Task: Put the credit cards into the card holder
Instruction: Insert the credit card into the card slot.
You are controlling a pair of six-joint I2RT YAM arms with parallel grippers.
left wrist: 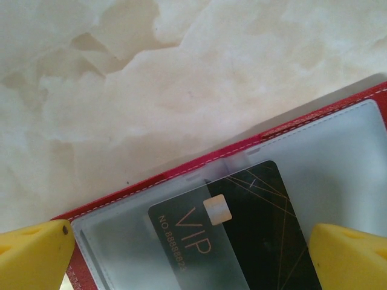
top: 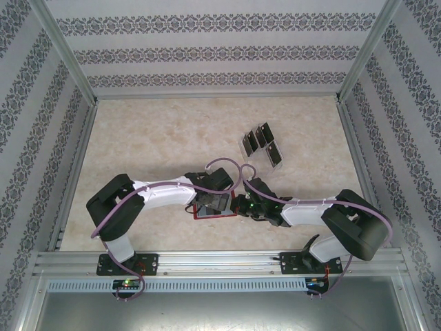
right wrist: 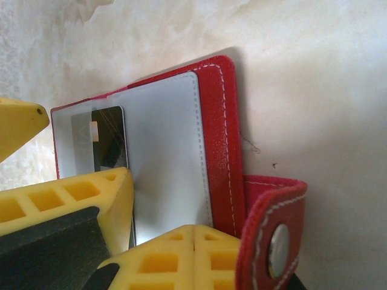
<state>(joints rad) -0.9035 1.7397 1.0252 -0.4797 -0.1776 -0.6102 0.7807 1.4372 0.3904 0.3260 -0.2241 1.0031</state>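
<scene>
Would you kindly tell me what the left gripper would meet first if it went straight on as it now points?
Probably the black VIP card, half tucked into a pocket of the red card holder, straight ahead of the open left gripper; depth is unclear.

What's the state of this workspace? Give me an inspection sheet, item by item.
Surface: pale marbled table, no spills seen.
Job's things: red wallet lying open near the arms; one black card partly inside a clear pocket; loose cards grouped farther back, right of centre.
Clutter: pale clear edging around the loose cards, perhaps a tray; too small to tell.
Grippers: left gripper over the wallet, jaws wide open; right gripper, jaws shut on a clear leaf of the wallet.
Cables: purple cables loop above both arms, apart from the loose cards.
Surroundings: patterned walls, metal frame.
</scene>
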